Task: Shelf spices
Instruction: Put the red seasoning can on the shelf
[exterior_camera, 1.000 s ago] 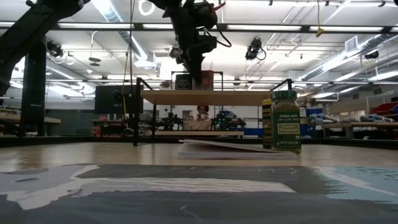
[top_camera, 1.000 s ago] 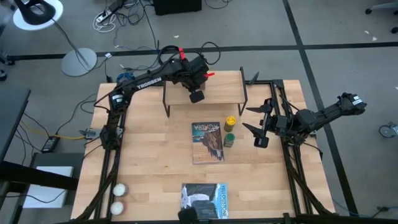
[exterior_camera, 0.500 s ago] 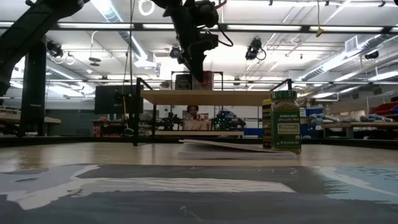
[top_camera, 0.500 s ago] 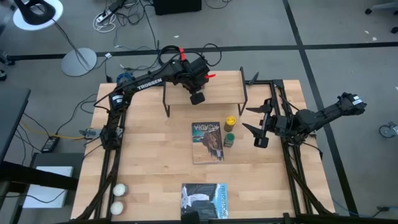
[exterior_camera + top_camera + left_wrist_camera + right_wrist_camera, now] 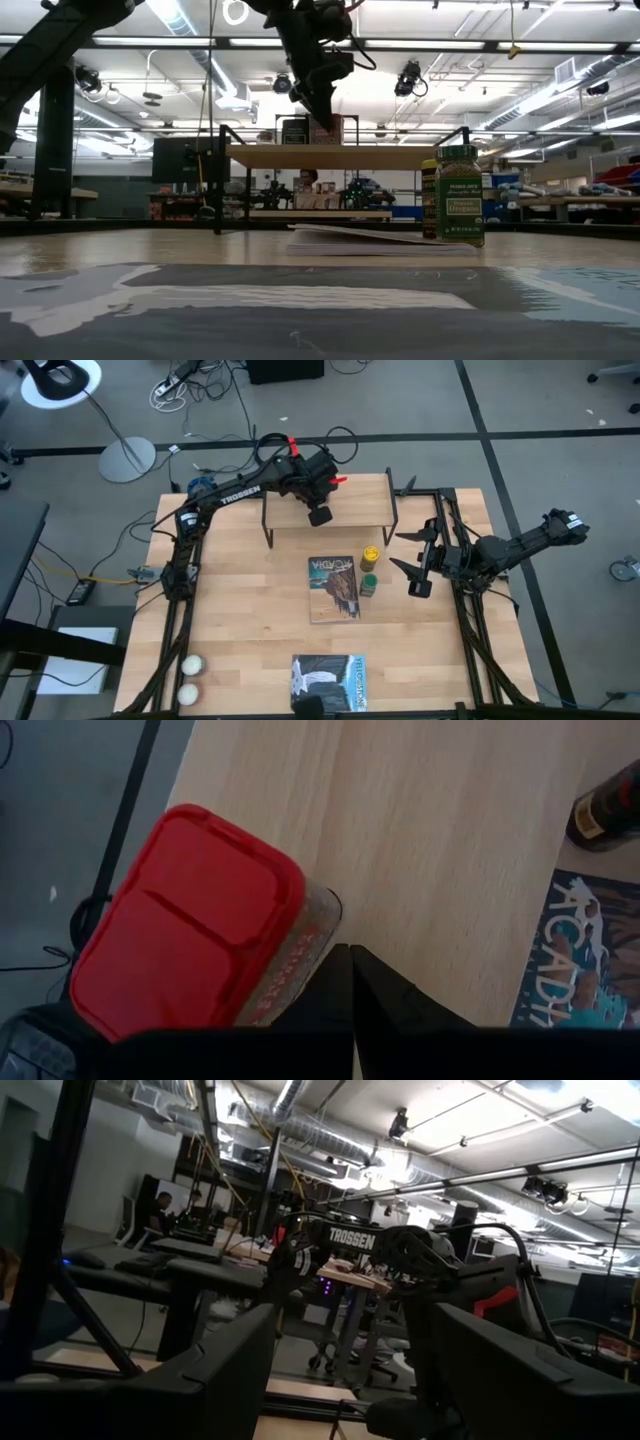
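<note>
Left hand shifted slightly, closed, empty, over shelf.

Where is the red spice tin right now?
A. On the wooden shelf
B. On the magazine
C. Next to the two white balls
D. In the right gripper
A: the red tin stands on the light-wood shelf, beside the shut left gripper, with nothing gripped.
</note>
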You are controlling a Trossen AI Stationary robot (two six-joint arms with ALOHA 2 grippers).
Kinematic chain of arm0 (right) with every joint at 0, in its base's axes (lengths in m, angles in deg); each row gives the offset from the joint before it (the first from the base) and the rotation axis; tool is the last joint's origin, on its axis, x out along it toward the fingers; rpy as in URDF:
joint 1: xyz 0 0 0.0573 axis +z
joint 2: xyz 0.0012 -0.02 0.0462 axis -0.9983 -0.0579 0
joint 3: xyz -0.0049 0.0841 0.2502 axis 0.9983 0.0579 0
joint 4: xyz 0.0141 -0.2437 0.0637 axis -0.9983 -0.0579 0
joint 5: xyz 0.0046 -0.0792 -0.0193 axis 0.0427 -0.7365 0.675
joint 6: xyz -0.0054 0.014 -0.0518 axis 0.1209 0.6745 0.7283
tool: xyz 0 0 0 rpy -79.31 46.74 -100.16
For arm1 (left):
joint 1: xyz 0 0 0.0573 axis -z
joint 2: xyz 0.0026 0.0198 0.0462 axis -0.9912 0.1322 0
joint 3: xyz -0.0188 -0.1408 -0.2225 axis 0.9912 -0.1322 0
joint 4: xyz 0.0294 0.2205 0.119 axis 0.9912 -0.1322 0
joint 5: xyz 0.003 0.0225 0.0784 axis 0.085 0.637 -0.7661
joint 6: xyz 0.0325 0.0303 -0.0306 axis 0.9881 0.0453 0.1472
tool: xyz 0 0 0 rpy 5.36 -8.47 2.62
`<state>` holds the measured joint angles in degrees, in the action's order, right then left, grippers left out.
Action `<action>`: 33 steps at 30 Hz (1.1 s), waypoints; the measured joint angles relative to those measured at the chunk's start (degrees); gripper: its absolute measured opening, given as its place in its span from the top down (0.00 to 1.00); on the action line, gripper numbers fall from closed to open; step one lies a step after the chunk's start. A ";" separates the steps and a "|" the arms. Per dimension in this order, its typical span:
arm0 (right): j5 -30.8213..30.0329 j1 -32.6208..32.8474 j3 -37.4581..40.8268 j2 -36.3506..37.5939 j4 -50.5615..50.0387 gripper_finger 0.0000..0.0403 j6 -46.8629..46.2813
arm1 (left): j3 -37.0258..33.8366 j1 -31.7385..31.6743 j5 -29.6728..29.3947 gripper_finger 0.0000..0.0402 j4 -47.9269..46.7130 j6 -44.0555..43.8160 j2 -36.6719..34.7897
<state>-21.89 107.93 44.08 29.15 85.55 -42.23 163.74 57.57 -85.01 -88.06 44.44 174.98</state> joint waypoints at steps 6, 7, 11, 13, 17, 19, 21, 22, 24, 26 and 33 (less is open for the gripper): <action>-0.10 0.00 0.00 0.17 0.08 0.33 0.00 | -0.02 -0.70 -0.15 1.00 1.52 0.17 0.00; -0.10 0.00 0.00 0.23 0.13 0.33 0.00 | 0.00 -0.88 -0.22 1.00 1.62 0.15 0.00; -0.08 0.00 0.00 0.21 0.04 0.33 0.00 | -0.03 -1.35 -0.22 1.00 2.13 0.17 0.00; -0.08 0.00 0.00 0.23 0.15 0.33 0.00 | -0.07 -1.51 -0.42 1.00 2.76 0.18 0.00; -0.06 0.00 0.00 0.23 0.11 0.33 0.00 | -0.07 -2.19 -0.87 1.00 2.93 0.81 0.00; -0.06 0.00 0.00 0.23 0.11 0.33 0.00 | -0.12 -2.57 -0.87 1.00 2.96 0.83 0.00; -0.06 0.00 0.00 0.23 0.11 0.33 0.00 | -0.97 -2.72 -0.90 1.00 3.90 0.94 0.00; -0.04 0.00 0.00 0.23 0.11 0.33 0.00 | -1.36 -2.89 -0.90 1.00 4.28 1.06 0.00; -0.04 0.00 0.00 0.23 0.08 0.33 0.00 | -1.90 -3.05 -0.89 1.00 4.32 1.10 0.04; -0.04 0.00 0.00 0.23 0.08 0.33 -0.02 | -2.60 -3.13 -0.55 1.00 4.69 1.16 0.04; 0.01 0.00 0.00 0.23 0.06 0.33 -0.02 | -4.72 -3.02 0.48 1.00 6.70 1.47 0.04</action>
<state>-21.88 107.93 44.08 29.39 85.61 -42.25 159.02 54.55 -84.53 -81.36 45.91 175.02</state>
